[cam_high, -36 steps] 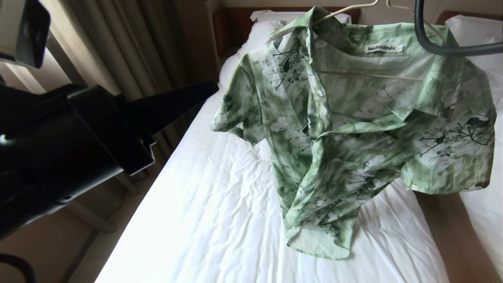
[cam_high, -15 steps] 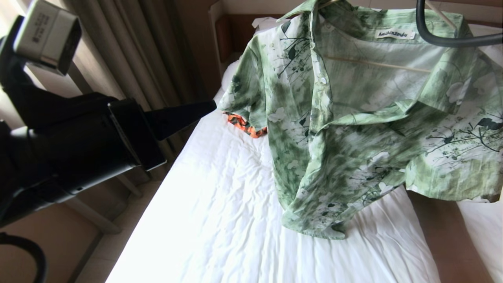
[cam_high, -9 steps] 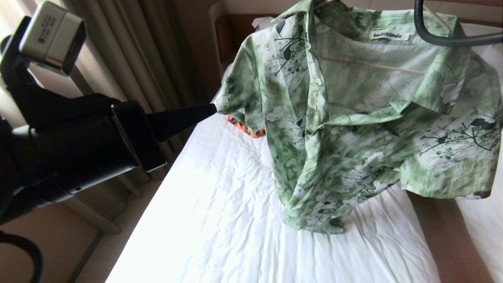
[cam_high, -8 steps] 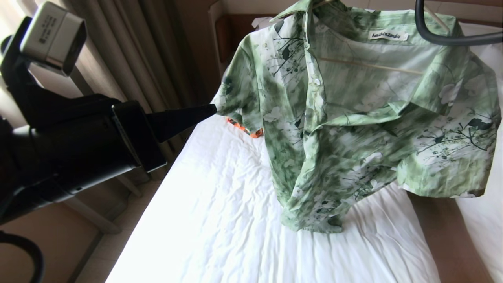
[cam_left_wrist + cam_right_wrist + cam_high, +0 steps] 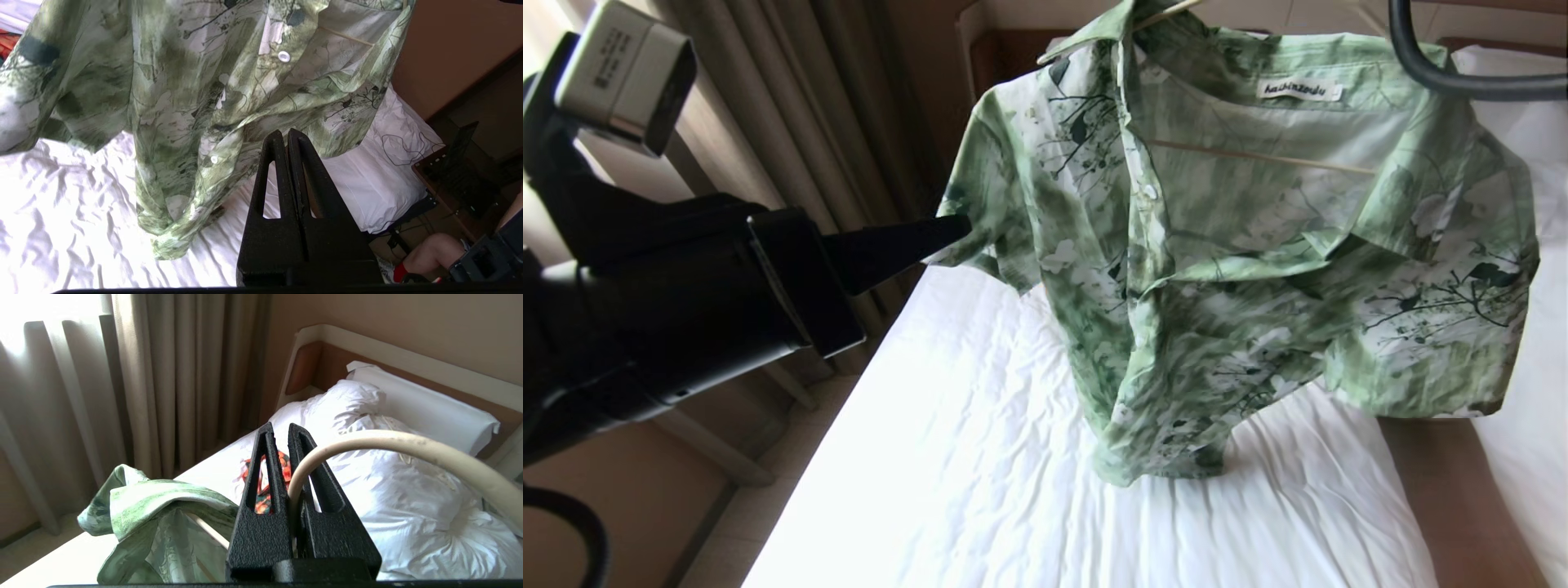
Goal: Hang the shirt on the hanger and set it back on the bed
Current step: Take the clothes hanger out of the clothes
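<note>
The light-green flowered shirt (image 5: 1217,245) hangs on the cream hanger (image 5: 1262,156), whose bar shows through the fabric. Its hem rests on the bed (image 5: 980,457) with wrinkled white sheets. My right gripper (image 5: 278,428) is above the head view and is shut on the hanger's hook (image 5: 367,441), holding hanger and shirt (image 5: 155,506) up. My left gripper (image 5: 960,226) is shut and empty, its tip at the shirt's left sleeve; I cannot tell whether they touch. In the left wrist view the shut left gripper (image 5: 286,134) points at the shirt front (image 5: 196,94).
Brown curtains (image 5: 792,106) hang left of the bed. White pillows (image 5: 408,408) and a small orange patterned garment (image 5: 269,486) lie near the headboard (image 5: 1005,65). A second white bed (image 5: 1535,343) stands at the right. A grey cable (image 5: 1462,82) crosses the top right. A person's leg (image 5: 429,253) shows beyond.
The shirt on the hanger has swung left; its sleeve now reaches my left gripper's tip and hides the orange garment. The left gripper has kept still over the last second.
</note>
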Controlling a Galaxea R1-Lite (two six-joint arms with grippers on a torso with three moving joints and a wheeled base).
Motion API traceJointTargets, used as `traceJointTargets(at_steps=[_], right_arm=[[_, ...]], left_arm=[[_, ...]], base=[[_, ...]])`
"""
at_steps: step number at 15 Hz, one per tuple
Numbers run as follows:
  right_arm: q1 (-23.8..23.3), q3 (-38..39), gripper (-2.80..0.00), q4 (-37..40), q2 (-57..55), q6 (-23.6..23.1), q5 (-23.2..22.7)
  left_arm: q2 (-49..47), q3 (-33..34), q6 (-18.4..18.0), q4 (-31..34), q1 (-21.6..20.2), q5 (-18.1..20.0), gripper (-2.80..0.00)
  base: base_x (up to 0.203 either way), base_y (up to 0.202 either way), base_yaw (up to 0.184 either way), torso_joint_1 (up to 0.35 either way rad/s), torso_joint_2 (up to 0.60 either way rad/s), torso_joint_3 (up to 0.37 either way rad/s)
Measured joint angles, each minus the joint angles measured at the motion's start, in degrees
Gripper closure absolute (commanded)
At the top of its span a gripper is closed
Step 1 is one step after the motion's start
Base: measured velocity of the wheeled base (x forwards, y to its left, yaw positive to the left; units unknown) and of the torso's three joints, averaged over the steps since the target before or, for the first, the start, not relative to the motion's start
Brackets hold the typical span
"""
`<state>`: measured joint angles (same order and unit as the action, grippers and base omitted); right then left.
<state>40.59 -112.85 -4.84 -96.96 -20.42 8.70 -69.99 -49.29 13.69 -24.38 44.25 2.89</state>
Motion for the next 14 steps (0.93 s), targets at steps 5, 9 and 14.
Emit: traceJointTargets(at_steps=[5,9,14], right_arm=[[-0.01,0.06,0.0,0.73,0.16,0.0,0.02],[-0.09,0.09,0.0,0.77,-0.03,-0.09,0.16],[-0.27,0.09,0.0,0.76,-0.19,-0.09,0.28]], left_arm=[[0.04,-0.07,-0.02,0.02,-0.13,-0.06,0.0],[0.04,-0.11,0.0,-0.01,-0.13,-0.15,0.0],[0.01,-0.21,0.02,-0.06,-0.24,-0.28,0.0]], base=[[0.0,0.0,0.0,0.0,0.0,0.0],[0.0,0.0,0.0,0.0,0.0,0.0],[0.0,0.0,0.0,0.0,0.0,0.0]])
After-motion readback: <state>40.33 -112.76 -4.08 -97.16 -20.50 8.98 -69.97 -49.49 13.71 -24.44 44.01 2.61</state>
